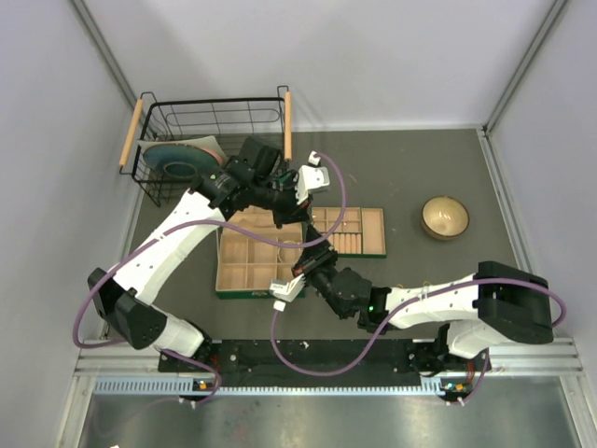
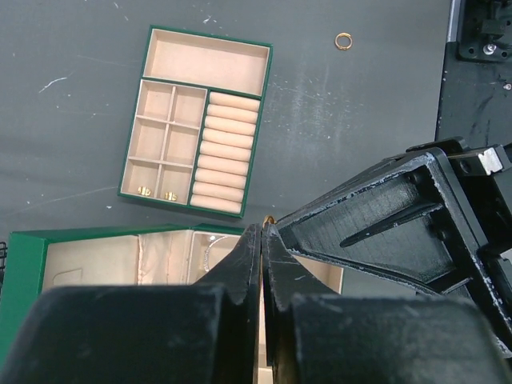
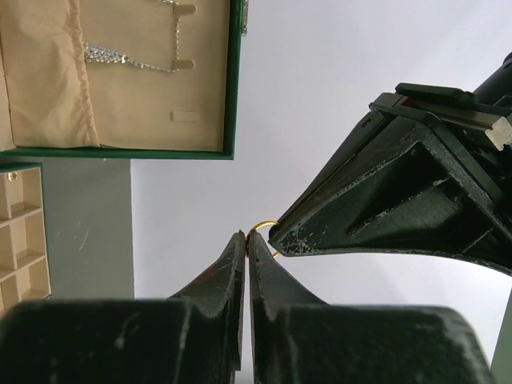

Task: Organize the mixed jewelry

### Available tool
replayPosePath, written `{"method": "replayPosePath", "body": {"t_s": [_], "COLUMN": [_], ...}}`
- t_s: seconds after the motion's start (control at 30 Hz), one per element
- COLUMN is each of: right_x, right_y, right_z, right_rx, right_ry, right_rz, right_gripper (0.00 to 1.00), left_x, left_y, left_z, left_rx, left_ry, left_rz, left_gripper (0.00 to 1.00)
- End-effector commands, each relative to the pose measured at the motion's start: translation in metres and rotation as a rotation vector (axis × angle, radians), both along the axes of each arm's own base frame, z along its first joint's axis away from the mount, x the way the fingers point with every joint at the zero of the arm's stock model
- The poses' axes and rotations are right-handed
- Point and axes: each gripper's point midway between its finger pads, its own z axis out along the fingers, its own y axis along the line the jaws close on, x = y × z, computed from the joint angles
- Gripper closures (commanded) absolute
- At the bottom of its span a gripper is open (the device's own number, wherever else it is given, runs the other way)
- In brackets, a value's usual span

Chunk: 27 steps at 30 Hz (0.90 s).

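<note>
Worktop [image 1: 410,289] seen from above, with wrist views of both arms. A wire basket [image 1: 210,117] stands in the far left corner. The open green box [image 1: 224,292] lies mid-worktop, its compartment tray [image 2: 264,88] beside the lined lid [image 2: 24,264]. A tan bowl [image 1: 445,217] sits toward the right edge; its contents cannot be made out.

Left gripper [image 2: 264,228], high over the box: jaws pressed tip to tip on a gold speck [image 2: 269,218], judged to be a ring though too small to confirm. Right gripper [image 3: 248,238], over the box's right edge: jaws clamped on the same ring [image 3: 262,224], lifted clear of the worktop.

The silver bracelet [image 3: 120,58] lies in a compartment of the box. Two filed rings [image 2: 145,192] [image 2: 170,194] occupy adjoining cells in one end row of the tray's grid. One loose ring [image 2: 343,40] rests on bare worktop between the tray and the near edge.

Progress, as judged: partway. Bracelet and two rings are stowed; the ring gripped by both hands awaits placing and the loose ring awaits collection. The ring rolls and the remaining cells look unfilled.
</note>
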Motion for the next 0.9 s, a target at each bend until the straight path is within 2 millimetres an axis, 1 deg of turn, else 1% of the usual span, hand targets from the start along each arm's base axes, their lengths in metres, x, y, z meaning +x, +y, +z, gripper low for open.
{"method": "replayPosePath", "body": {"t_s": [0.0, 0.03, 0.1, 0.13, 0.17, 0.2, 0.23, 0.27, 0.3, 0.37, 0.4, 0.47, 0.5, 0.53, 0.57, 0.6, 0.63, 0.67, 0.7, 0.73, 0.77, 0.8, 0.83, 0.87], "right_x": [-0.005, -0.005, -0.005, -0.005, -0.005, -0.005, -0.005, -0.005, -0.005, -0.005, -0.005, -0.005, -0.002, -0.002, 0.0, 0.005, 0.004, 0.005, 0.007, 0.012, 0.011, 0.011, 0.016, 0.015], "right_y": [0.002, 0.002, 0.0, 0.0, -0.001, -0.002, -0.003, -0.003, -0.004, -0.006, -0.008, -0.01, -0.01, -0.014, -0.016, -0.017, -0.022, -0.024, -0.025, -0.028, -0.037, -0.04, -0.044, -0.053], "right_z": [0.033, 0.033, 0.034, 0.033, 0.033, 0.032, 0.031, 0.032, 0.032, 0.034, 0.036, 0.04, 0.047, 0.043, 0.045, 0.06, 0.05, 0.056, 0.075, 0.08, 0.077, 0.099, 0.104, 0.104], "right_rx": [0.122, 0.127, 0.138, 0.14, 0.145, 0.154, 0.16, 0.17, 0.19, 0.217, 0.243, 0.282, 0.355, 0.332, 0.35, 0.468, 0.418, 0.455, 0.559, 0.586, 0.57, 0.67, 0.699, 0.703], "right_ry": [-0.012, -0.01, -0.003, 0.001, 0.008, 0.023, 0.034, 0.047, 0.075, 0.108, 0.149, 0.193, 0.242, 0.284, 0.324, 0.398, 0.476, 0.525, 0.597, 0.65, 0.708, 0.76, 0.816, 0.869], "right_rz": [0.006, 0.006, 0.005, 0.006, 0.003, 0.003, -0.002, -0.003, -0.002, -0.008, -0.009, -0.01, -0.013, -0.019, -0.024, -0.032, -0.04, -0.04, -0.038, -0.026, -0.047, -0.032, -0.009, -0.023], "right_gripper": [1.0, 0.95, 0.87, 0.77, 0.73, 0.68, 0.61, 0.58, 0.55, 0.53, 0.53, 0.53, 0.53, 0.53, 0.53, 0.53, 0.54, 0.54, 0.54, 0.54, 0.54, 0.54, 0.54, 0.54], "left_x": [0.0, 0.0, 0.002, 0.004, 0.004, 0.01, 0.013, 0.014, 0.019, 0.023, 0.028, 0.033, 0.04, 0.042, 0.046, 0.054, 0.057, 0.058, 0.062, 0.062, 0.061, 0.062, 0.06, 0.057], "left_y": [-0.001, -0.001, -0.001, -0.002, -0.001, -0.001, -0.001, 0.0, -0.001, -0.001, 0.0, 0.0, 0.006, 0.004, 0.006, 0.013, 0.013, 0.014, 0.018, 0.019, 0.018, 0.02, 0.02, 0.02], "left_z": [-0.001, 0.001, 0.007, 0.009, 0.014, 0.02, 0.024, 0.03, 0.037, 0.046, 0.054, 0.065, 0.072, 0.082, 0.088, 0.095, 0.104, 0.11, 0.112, 0.115, 0.125, 0.122, 0.124, 0.133], "left_rx": [-0.01, -0.013, -0.026, -0.034, -0.044, -0.057, -0.068, -0.084, -0.107, -0.137, -0.167, -0.22, -0.245, -0.295, -0.322, -0.35, -0.392, -0.417, -0.433, -0.45, -0.485, -0.494, -0.513, -0.542], "left_ry": [-0.013, -0.018, -0.035, -0.042, -0.045, -0.07, -0.08, -0.084, -0.102, -0.095, -0.108, -0.086, -0.083, -0.063, -0.055, -0.057, -0.044, -0.04, -0.037, -0.022, -0.049, -0.04, -0.028, -0.046], "left_rz": [-0.021, -0.019, -0.004, 0.002, 0.021, 0.048, 0.061, 0.08, 0.091, 0.124, 0.143, 0.172, 0.199, 0.211, 0.223, 0.255, 0.269, 0.267, 0.28, 0.29, 0.278, 0.288, 0.291, 0.28], "left_gripper": [1.0, 1.0, 1.0, 1.0, 1.0, 1.0, 1.0, 1.0, 1.0, 1.0, 1.0, 1.0, 1.0, 1.0, 1.0, 1.0, 1.0, 1.0, 1.0, 1.0, 1.0, 1.0, 1.0, 1.0]}}
